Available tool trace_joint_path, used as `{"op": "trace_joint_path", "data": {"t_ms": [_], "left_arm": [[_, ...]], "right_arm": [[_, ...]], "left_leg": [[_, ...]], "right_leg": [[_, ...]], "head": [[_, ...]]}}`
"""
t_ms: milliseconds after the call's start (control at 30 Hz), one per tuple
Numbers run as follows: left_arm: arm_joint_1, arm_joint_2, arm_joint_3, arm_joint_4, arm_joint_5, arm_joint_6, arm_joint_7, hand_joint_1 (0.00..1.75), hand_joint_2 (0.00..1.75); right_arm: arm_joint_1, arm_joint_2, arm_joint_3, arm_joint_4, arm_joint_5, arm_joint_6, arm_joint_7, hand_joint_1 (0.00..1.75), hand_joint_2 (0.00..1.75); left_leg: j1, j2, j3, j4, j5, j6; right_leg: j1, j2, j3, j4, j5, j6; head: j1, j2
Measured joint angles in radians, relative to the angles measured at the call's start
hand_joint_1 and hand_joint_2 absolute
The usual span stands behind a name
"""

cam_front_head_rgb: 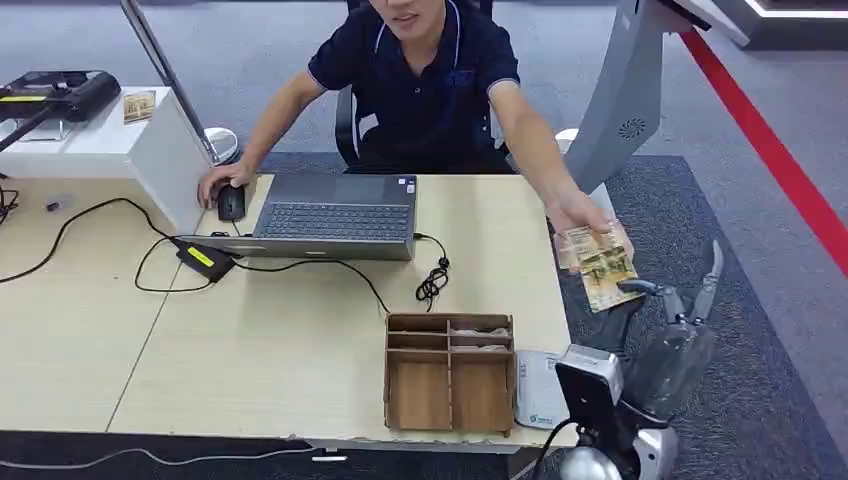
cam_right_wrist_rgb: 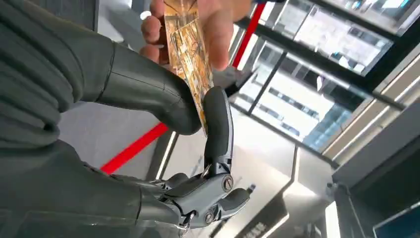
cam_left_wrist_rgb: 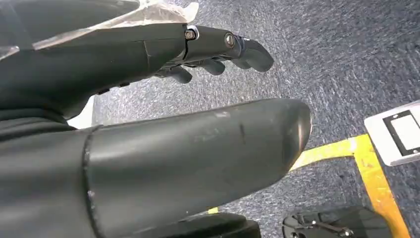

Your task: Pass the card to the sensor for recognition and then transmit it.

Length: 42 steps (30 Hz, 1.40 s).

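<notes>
A yellowish patterned card [cam_front_head_rgb: 600,266] hangs off the table's right side, beyond its edge. A person's hand [cam_front_head_rgb: 580,212] holds its upper part. My right hand [cam_front_head_rgb: 672,330] is raised just below it, and in the right wrist view the card [cam_right_wrist_rgb: 189,57] sits pinched between the thumb and one finger of my right hand [cam_right_wrist_rgb: 133,84], with the person's fingers [cam_right_wrist_rgb: 215,20] on its far end. The white card sensor [cam_front_head_rgb: 536,388] lies flat at the table's near right corner. My left hand [cam_left_wrist_rgb: 163,49] hangs over the carpet, fingers stretched out and holding nothing.
A wooden desk organiser [cam_front_head_rgb: 450,372] stands beside the sensor. An open laptop [cam_front_head_rgb: 335,215], mouse [cam_front_head_rgb: 231,203] and cables lie at the back of the table [cam_front_head_rgb: 250,350]. A grey kiosk stand [cam_front_head_rgb: 625,95] rises at the back right, near a red floor stripe [cam_front_head_rgb: 770,150].
</notes>
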Motion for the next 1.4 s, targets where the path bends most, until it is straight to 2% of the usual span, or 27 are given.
{"op": "trace_joint_path", "data": {"t_ms": [167,433,1100,1133,1400], "left_arm": [[-0.002,-0.008,-0.014,0.0,-0.001,0.013,0.005,0.0,0.0],[-0.003,-0.008,-0.033,0.0,-0.004,0.0,0.002,0.0,0.0],[-0.002,-0.005,-0.037,0.0,-0.009,-0.001,-0.006,0.0,0.0],[-0.002,-0.005,-0.037,0.0,-0.009,-0.001,-0.006,0.0,0.0],[-0.002,-0.005,-0.037,0.0,-0.011,0.0,-0.006,0.0,0.0]], "right_arm": [[-0.021,-0.004,0.052,0.096,-0.048,0.0,-0.029,1.75,1.75],[-0.041,-0.01,0.116,0.18,-0.025,0.0,-0.003,1.75,1.75],[-0.039,-0.012,0.092,0.193,-0.054,-0.002,-0.001,1.75,1.75],[-0.039,-0.012,0.091,0.193,-0.053,-0.002,-0.001,0.0,1.75],[-0.039,-0.011,0.091,0.192,-0.051,-0.002,0.005,0.0,1.75]], "left_leg": [[0.0,0.0,-0.001,0.0,0.0,0.0],[0.0,0.0,0.0,0.0,0.0,0.0],[0.0,0.0,0.0,0.0,0.0,0.0],[0.0,0.0,0.0,0.0,0.0,0.0],[0.0,0.0,0.0,0.0,0.0,0.0]], "right_leg": [[0.0,0.0,0.0,0.0,0.0,0.0],[0.0,0.0,0.0,0.0,0.0,0.0],[0.0,0.0,-0.001,0.0,0.0,0.0],[0.0,0.0,-0.001,0.0,0.0,0.0],[0.0,0.0,0.0,0.0,0.0,0.0]], "head": [[0.0,0.0],[0.0,0.0],[0.0,0.0],[0.0,0.0],[0.0,0.0]]}}
